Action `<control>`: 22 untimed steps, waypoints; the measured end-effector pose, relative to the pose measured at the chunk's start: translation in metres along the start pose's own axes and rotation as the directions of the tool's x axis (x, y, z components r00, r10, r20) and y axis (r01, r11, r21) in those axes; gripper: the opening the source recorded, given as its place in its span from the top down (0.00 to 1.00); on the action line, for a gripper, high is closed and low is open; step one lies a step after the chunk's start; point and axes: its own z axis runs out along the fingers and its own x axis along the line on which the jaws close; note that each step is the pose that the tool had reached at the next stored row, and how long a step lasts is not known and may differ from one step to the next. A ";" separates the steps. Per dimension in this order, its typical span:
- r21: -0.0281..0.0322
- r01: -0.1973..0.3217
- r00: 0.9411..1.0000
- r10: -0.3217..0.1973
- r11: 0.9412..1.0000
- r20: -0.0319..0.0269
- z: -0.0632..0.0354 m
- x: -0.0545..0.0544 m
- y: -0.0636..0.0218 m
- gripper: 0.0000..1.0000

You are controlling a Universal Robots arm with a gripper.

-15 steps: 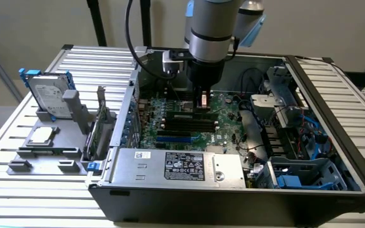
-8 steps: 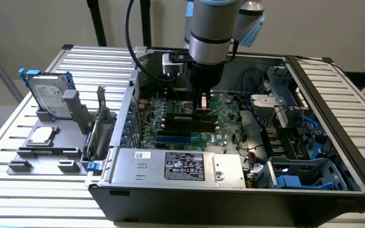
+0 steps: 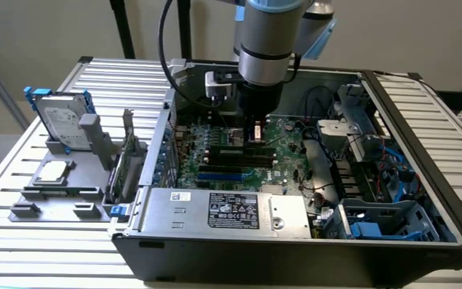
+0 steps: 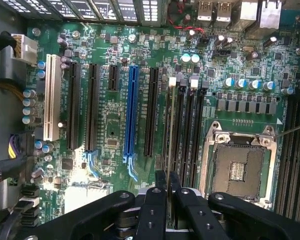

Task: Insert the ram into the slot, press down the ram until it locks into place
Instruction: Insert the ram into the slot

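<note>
My gripper [image 4: 167,176] is shut on the ram [image 4: 171,125], a thin dark-green strip that appears edge-on between the two black fingers [image 4: 157,200] in the wrist view. The ram stands upright along the black slot [image 4: 165,135], the first in a bank of parallel memory sockets with pale end clips [image 4: 172,80] beside the CPU socket. Whether its lower edge sits inside the slot I cannot tell. In the exterior view, the gripper [image 3: 255,137] reaches down into the open computer case, holding the ram [image 3: 256,132] just over the black slots [image 3: 239,155] on the motherboard.
A blue slot [image 4: 131,110], a white slot [image 4: 52,97] and several black expansion slots lie beside the memory bank. The open CPU socket [image 4: 237,167] is close by. The power supply [image 3: 223,211], cables [image 3: 319,99] and drive cage [image 3: 384,220] crowd the case. A hard drive [image 3: 58,123] stands outside.
</note>
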 end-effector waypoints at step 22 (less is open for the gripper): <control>0.000 0.001 1.000 -0.001 1.000 0.000 0.0124 0.000 0.0003 0.86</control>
